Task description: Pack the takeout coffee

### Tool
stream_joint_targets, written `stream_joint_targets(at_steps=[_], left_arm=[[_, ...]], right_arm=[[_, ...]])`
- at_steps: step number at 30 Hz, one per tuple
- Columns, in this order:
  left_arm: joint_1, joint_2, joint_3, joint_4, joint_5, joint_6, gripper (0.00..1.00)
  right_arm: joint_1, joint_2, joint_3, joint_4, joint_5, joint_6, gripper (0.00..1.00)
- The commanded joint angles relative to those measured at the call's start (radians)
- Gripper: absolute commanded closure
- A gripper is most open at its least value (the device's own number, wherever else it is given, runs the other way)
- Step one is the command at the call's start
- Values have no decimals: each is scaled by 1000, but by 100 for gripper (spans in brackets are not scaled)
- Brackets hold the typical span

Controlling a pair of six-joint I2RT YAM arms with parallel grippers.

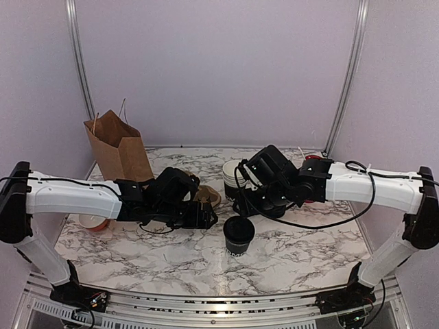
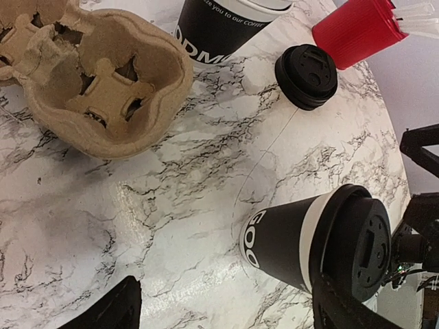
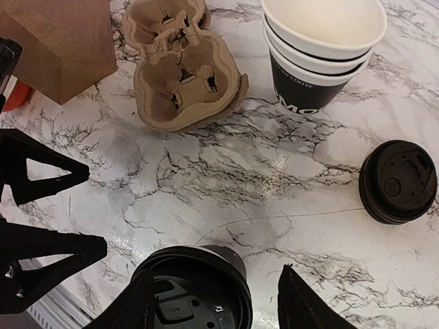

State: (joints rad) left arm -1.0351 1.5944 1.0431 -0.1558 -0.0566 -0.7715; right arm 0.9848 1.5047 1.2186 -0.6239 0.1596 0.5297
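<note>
Right wrist view alone shows right gripper (image 3: 216, 274) spread over lidded cup (image 3: 195, 305); left gripper (image 2: 226, 291) gapes.

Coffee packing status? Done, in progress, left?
Done: one lidded cup stands on the table. In hand: nothing gripped; the right gripper hovers open over that cup, the left gripper open beside it. Left: the carrier is empty, the stacked cups have no lids, the lid stack sits loose, and the bag stands at the back.
</note>
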Motion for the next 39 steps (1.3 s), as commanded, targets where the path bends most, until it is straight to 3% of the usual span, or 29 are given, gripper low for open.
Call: stream_joint_targets(at_steps=[1,6,10,19,32,35,39], left_arm=[[-5,-18,47,-46,-25,38,13],[-4,-18,42,-50,-30,35,13],[-4,-11,38,-50,-37,35,13],[-3,-2,34,-49,-48,41,13],[-3,6,18,-49,-53,37,13],[-3,6,18,-49,-52,38,13],[-3,4,18,-49,-52,40,13]], right_arm=[[17,-35,3,-29,-4,-31,42],[48,-79,-7,-73,-13,-64,43],[82,-91,9,-131,-15,-41,49],[208,-84,97,-262,132,66,54],[209,8,-138,-81,22,116,69],[209,54,-145,-91,9,124,74],[208,22,-117,-114,29,126,75]])
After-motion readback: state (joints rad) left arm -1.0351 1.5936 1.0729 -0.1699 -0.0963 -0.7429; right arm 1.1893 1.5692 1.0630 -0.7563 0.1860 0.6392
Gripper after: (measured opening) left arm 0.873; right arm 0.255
